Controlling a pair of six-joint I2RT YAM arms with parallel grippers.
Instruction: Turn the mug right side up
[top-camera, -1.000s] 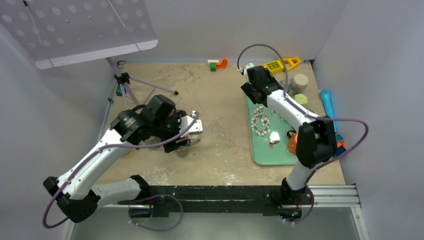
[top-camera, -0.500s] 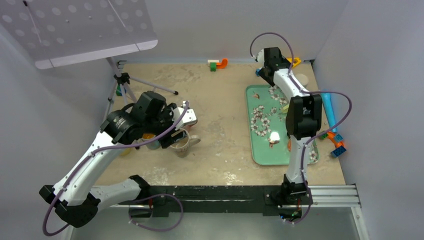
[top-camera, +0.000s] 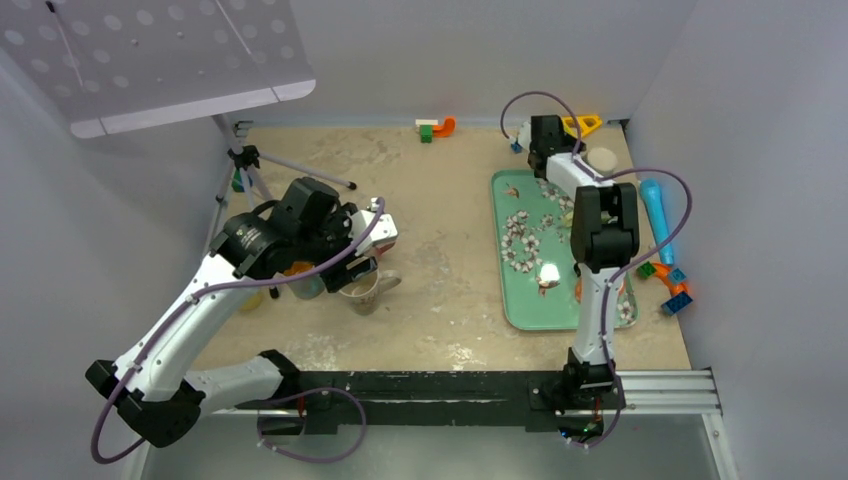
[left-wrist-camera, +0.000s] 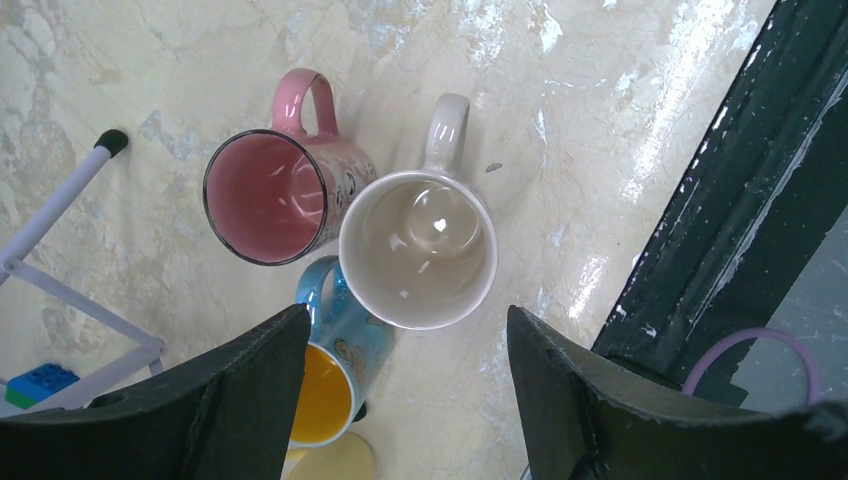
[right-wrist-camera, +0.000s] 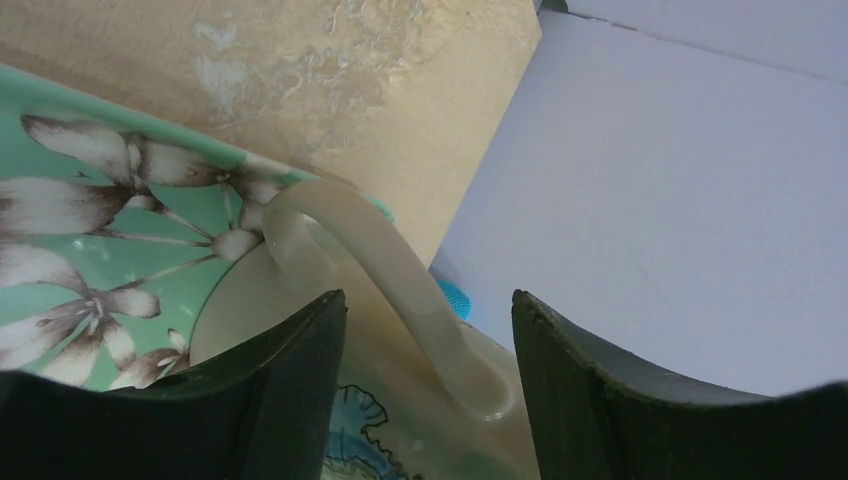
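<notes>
The white mug (left-wrist-camera: 418, 250) is standing mouth-up on the counter (top-camera: 450, 260), well to the left of the tray (top-camera: 528, 312), with its own grip pointing toward the tray. The left claw (left-wrist-camera: 405, 318) is hovering straight above it. Its fingers (left-wrist-camera: 250, 400) are spread wide and gripping nothing, and the mug's rim is showing in the gap between them.

A pink mug (left-wrist-camera: 265, 195) is sitting against the white mug's far side. A blue mug (left-wrist-camera: 330, 395) with a yellow inside is touching the white mug on the side away from the tray. Both are showing their open mouths to the wrist camera.

The right arm is reaching over the tray to its far right corner, where a patterned mug (top-camera: 603, 157) is sitting. The right claw (right-wrist-camera: 428, 305) is spread there, one finger on each side of that mug's pale handle (right-wrist-camera: 385, 290). Space is showing on both sides of the handle, so the fingers are not pinching it. The wrist view is not showing whether this mug has its mouth up or down. From above, only a plain pale disc is showing.

A few blocks (top-camera: 432, 128) are lying by the back wall, to the left of the tray's far end.
</notes>
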